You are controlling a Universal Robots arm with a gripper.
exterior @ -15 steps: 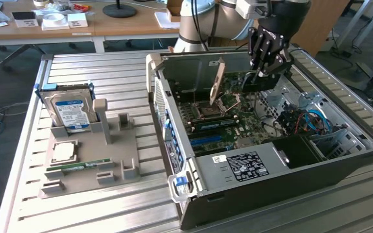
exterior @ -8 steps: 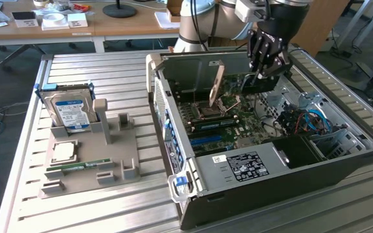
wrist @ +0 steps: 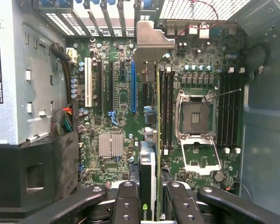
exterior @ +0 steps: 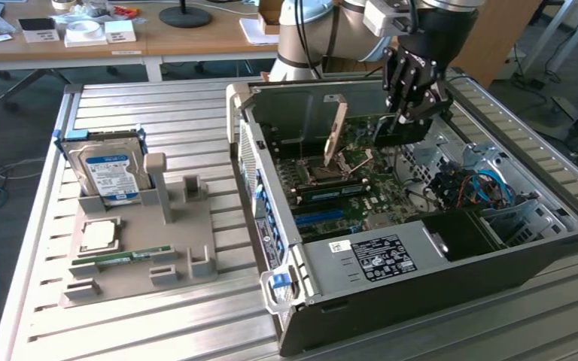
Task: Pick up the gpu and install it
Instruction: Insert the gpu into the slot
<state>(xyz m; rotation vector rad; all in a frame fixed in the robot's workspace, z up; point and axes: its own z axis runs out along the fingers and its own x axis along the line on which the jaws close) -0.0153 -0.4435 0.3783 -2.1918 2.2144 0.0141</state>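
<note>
Fingers [wrist: 127, 200] of gripper [wrist: 151, 193] clamped, apparently firmly, on thin flat black-faced gpu card [wrist: 157, 140]. Card stood edge-on between them, long axis running straight ahead, parallel to green motherboard's [wrist: 116, 107] slots.

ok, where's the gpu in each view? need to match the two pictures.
Exterior view: gpu inside the open case, tan end upright, to the exterior view's left of the gripper, appearing just above the CPU socket.
Wrist view: gpu edge-on in the gripper's grip, between the blue slot and the CPU socket.
Shared landmark: the CPU socket.
</note>
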